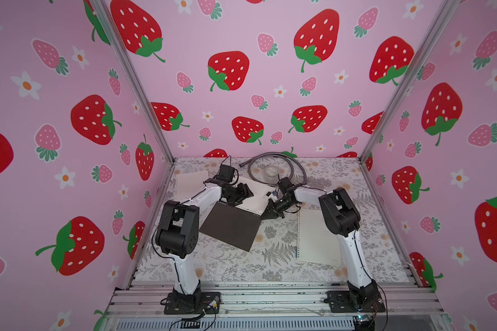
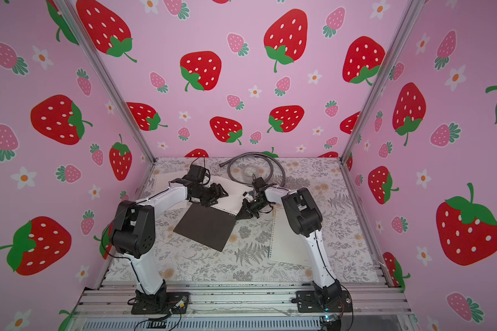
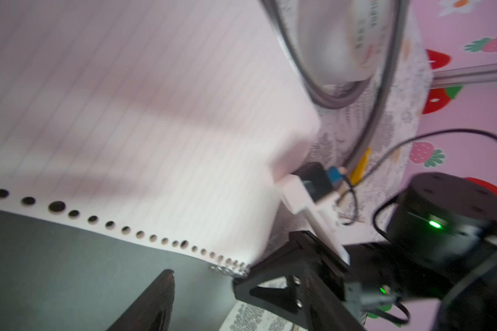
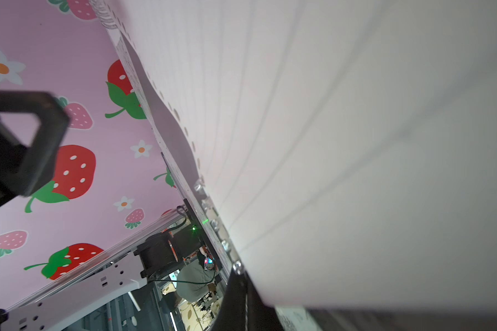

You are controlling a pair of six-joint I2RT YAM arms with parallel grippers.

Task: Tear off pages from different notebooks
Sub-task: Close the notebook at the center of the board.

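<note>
Worktop (image 1: 227, 266): floral print, strawberry walls (image 1: 241, 71) all round.
Dark notebook (image 1: 230, 226): centre, page (image 1: 256, 200) flipped toward 12 o'clock.
Right gripper (image 1: 267, 213): clenched on page corner.
Left gripper (image 1: 246, 193): jaws apart, over page.

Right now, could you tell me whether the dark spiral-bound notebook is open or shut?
Open: its dark grey cover lies flat beside the exposed white lined page.

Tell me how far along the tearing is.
Done: one loose page lies far left on the table. In hand: the dark notebook lies open; its top page looks pulled off most of the spiral, the right gripper shut at its still-bound corner, the left gripper open above. Left: freeing that corner; the whitish notebook lies closed.
</note>
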